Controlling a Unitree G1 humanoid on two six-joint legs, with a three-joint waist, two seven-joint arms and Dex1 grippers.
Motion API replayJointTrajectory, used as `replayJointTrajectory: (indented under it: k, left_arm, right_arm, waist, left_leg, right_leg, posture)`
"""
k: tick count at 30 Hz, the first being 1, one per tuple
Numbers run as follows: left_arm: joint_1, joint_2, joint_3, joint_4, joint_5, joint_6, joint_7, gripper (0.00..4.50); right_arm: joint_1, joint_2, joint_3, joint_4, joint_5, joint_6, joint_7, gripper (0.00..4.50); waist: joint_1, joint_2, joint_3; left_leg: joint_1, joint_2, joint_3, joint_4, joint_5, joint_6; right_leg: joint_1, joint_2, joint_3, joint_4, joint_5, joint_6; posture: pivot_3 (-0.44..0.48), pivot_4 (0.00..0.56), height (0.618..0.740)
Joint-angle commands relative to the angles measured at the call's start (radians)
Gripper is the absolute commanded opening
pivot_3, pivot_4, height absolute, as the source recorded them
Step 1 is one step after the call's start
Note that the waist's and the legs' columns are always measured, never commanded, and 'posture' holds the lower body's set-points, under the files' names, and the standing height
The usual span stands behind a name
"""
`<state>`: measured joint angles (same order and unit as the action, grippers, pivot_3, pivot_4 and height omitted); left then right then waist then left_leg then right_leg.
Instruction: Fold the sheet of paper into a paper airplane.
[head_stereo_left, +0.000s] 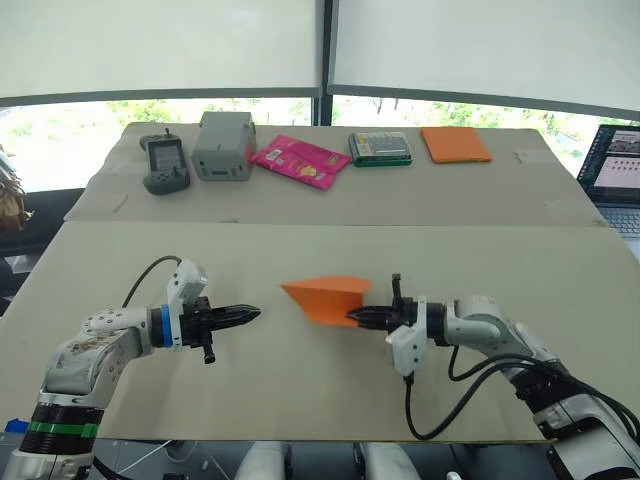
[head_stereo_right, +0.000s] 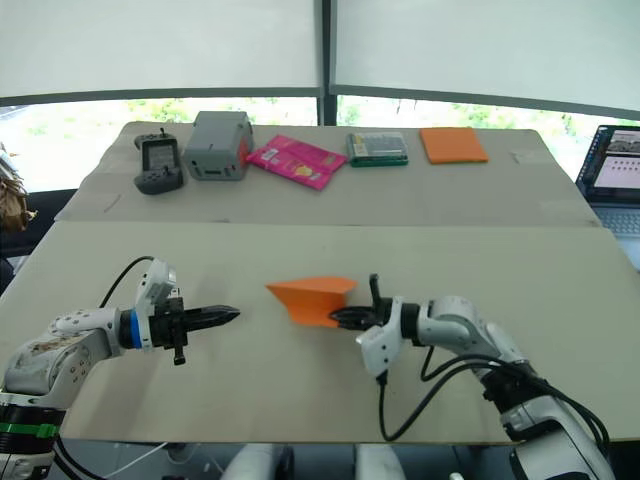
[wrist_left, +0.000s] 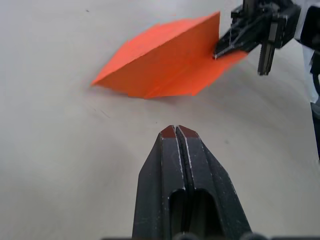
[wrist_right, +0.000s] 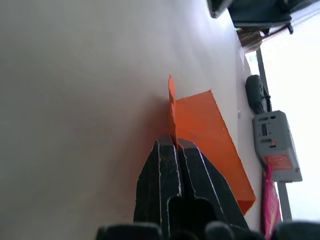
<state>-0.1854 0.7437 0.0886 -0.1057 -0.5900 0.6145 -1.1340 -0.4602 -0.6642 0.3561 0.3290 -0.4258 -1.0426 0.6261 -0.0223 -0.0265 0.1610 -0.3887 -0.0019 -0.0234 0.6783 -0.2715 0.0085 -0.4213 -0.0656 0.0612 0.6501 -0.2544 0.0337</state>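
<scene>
Bright orange paper airplane (head_stereo_left: 325, 296), one only, folded to a pointed dart: tip aimed toward the robot's left, wide end toward the right, sharp creases along its length. Sits near the middle of the near table (head_stereo_left: 300, 400), one flap standing upright from the flat part, as seen from the right wrist. Pinched at its wide end by the right claw (head_stereo_left: 358, 318), fingers closed tight on the upright flap. Left claw (head_stereo_left: 252, 314) well apart from the dart, pointed at its tip, fingers pressed together with nothing between them, low over the bare table.

No container with visible contents; a green-rimmed flat case (head_stereo_left: 380, 148) on the far table (head_stereo_left: 450, 195), contents too small to tell.

Counted along the far table, from the robot's left: one grey handheld controller (head_stereo_left: 163, 163), one grey box (head_stereo_left: 224, 145), one pink packet (head_stereo_left: 299, 161), one green case, one orange pad (head_stereo_left: 455, 144). One laptop (head_stereo_left: 612, 175) at the far right edge, screen lit. Two tables, set edge to edge, both covered in beige. Two claws, each with two black fingers. One black cable looping off each wrist.
</scene>
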Motion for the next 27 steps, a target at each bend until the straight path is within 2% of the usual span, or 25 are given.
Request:
replayJointTrajectory:
  k: [1,5,9,14,18,22,25,27]
  left_arm:
    - [-0.017,0.018,-0.018,-0.011,0.009,-0.013,-0.027,0.00]
    - [-0.032,0.017,-0.029,-0.004,0.007,-0.010,-0.036,0.00]
    - [-0.033,0.017,-0.035,-0.002,0.011,-0.011,-0.042,0.00]
    - [-0.021,0.012,-0.037,-0.004,0.013,-0.012,-0.045,0.00]
    - [-0.018,0.008,-0.041,-0.002,0.013,-0.014,-0.048,0.00]
    - [-0.021,0.005,-0.048,0.000,0.014,-0.016,-0.051,0.00]
    - [-0.022,0.004,-0.051,-0.002,0.014,-0.017,-0.051,0.00]
    - [-0.021,0.005,-0.051,-0.004,0.013,-0.017,-0.051,0.00]
  right_arm:
    - [-0.055,-0.011,0.004,0.108,-0.078,-0.132,-0.086,0.02]
    - [-0.107,-0.017,0.019,0.227,-0.110,-0.195,-0.140,0.02]
    - [-0.154,-0.055,0.024,0.269,-0.071,-0.226,-0.133,1.23]
    - [-0.170,-0.126,0.005,0.204,0.048,-0.199,-0.101,3.06]
    - [-0.183,-0.167,-0.020,0.133,0.166,-0.101,-0.055,4.36]
    - [-0.168,-0.170,-0.024,0.023,0.329,0.084,0.039,4.36]
    - [-0.157,-0.166,-0.032,-0.019,0.358,0.147,0.078,3.50]
    - [-0.163,-0.165,-0.042,-0.016,0.361,0.173,0.098,2.77]
  waist:
    - [-0.009,0.000,0.000]
    - [-0.021,0.000,0.000]
    - [-0.022,0.000,0.000]
    - [-0.022,0.000,0.000]
    - [-0.022,0.000,0.000]
    - [-0.022,0.000,0.000]
    - [-0.020,0.000,0.000]
    - [-0.020,0.000,0.000]
  left_leg:
    - [0.001,0.000,0.000,0.000,0.000,0.000]
    - [0.001,0.001,0.000,0.000,0.000,0.000]
    - [0.002,0.001,0.000,0.000,0.000,0.000]
    - [0.002,0.002,0.000,0.000,0.000,0.000]
    - [0.002,0.002,0.000,0.000,0.000,0.000]
    - [0.002,0.003,0.000,0.000,0.000,0.000]
    - [0.002,0.003,0.000,0.000,0.000,0.000]
    - [0.001,0.003,0.000,0.000,0.000,0.000]
  right_leg:
    - [0.001,0.001,0.000,0.000,0.000,0.000]
    - [0.000,0.004,0.002,0.003,0.000,-0.001]
    - [-0.001,0.004,0.003,0.005,0.000,-0.001]
    - [-0.001,0.004,0.004,0.005,0.000,-0.001]
    - [-0.001,0.004,0.004,0.005,0.000,-0.001]
    - [-0.001,0.004,0.004,0.006,0.000,-0.001]
    - [-0.001,0.004,0.004,0.006,0.000,-0.001]
    - [-0.001,0.004,0.004,0.006,0.000,-0.001]
  posture:
    - [0.000,0.150,0.740]
    - [0.000,0.150,0.740]
    - [0.000,0.150,0.740]
    - [0.000,0.150,0.740]
    - [0.000,0.150,0.740]
    - [0.000,0.150,0.740]
    - [0.000,0.150,0.740]
    - [0.000,0.150,0.740]
